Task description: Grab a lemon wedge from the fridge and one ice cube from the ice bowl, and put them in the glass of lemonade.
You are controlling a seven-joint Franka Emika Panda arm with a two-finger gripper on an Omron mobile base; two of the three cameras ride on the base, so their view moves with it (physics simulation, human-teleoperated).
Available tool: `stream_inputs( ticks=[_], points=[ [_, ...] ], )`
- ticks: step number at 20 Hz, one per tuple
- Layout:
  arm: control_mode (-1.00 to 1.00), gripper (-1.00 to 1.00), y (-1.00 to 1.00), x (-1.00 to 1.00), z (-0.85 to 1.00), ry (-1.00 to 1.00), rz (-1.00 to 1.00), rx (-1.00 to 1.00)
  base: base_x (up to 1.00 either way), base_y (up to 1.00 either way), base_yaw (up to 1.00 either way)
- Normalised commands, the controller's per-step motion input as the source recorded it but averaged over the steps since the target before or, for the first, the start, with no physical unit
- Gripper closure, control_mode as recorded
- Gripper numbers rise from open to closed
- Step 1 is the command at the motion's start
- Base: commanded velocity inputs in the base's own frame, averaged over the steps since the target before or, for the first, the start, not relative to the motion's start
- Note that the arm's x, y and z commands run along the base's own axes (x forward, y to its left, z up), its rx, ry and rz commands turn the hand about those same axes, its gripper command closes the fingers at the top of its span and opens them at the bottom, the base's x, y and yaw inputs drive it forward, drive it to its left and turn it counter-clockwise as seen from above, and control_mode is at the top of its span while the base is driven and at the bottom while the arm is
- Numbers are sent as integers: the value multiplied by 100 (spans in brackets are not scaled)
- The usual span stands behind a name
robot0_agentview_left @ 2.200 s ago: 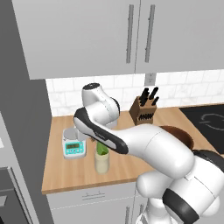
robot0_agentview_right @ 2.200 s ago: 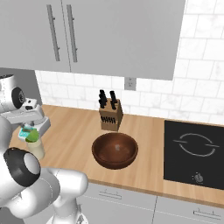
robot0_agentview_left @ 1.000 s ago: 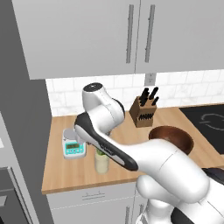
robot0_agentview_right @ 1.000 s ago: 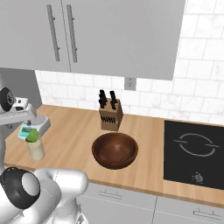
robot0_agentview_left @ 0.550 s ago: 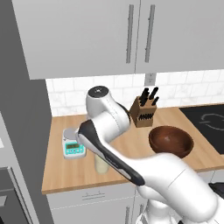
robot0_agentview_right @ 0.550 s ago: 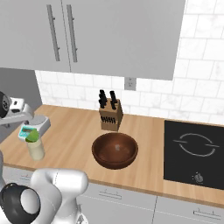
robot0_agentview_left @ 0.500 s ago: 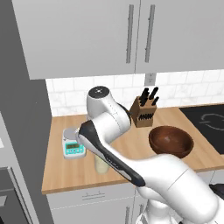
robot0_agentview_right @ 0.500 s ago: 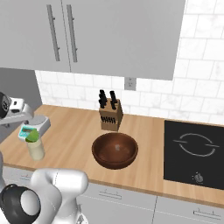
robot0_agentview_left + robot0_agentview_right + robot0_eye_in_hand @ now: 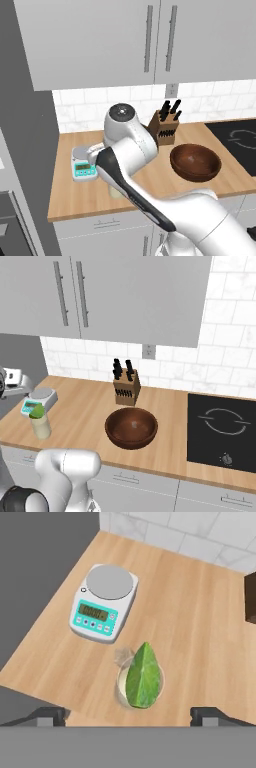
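The glass of lemonade [image 9: 140, 684] stands on the wooden counter just in front of the kitchen scale. The lemon wedge [image 9: 142, 674] lies across its rim, green-yellow and pointed. In the right base view the same glass [image 9: 41, 427] carries the wedge [image 9: 36, 412] at the counter's left end. My gripper [image 9: 130, 714] hangs above the glass, open and apart from it, with nothing between its fingertips [image 9: 50, 714]. In the left base view my arm covers most of the glass [image 9: 115, 191]. The ice bowl [image 9: 131, 427] sits mid-counter, dark brown and round, and the bowl [image 9: 195, 161] lies right of my arm.
A teal-and-white scale [image 9: 103, 602] stands beside the glass, towards the wall. A knife block [image 9: 126, 387] sits behind the bowl. A black cooktop [image 9: 222, 428] lies at the right. Wall cupboards [image 9: 100, 296] hang overhead. A tall grey panel [image 9: 25, 150] bounds the counter's left end.
My hand has drawn up and left, away from the glass. My elbow has swung aside, uncovering the bowl in the left base view. The wedge has stayed on the glass.
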Motion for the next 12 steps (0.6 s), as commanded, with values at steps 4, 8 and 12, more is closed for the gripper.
stream_inputs(
  ticks=[4,8,12],
  points=[
    [-100,-100,-3,-3,8,-11,0,4,0,0,0],
    [-100,-100,-6,-5,12,-9,0,7,0,0,0],
    [-100,-100,-2,-29,13,-11,0,8,0,0,0]
  ],
)
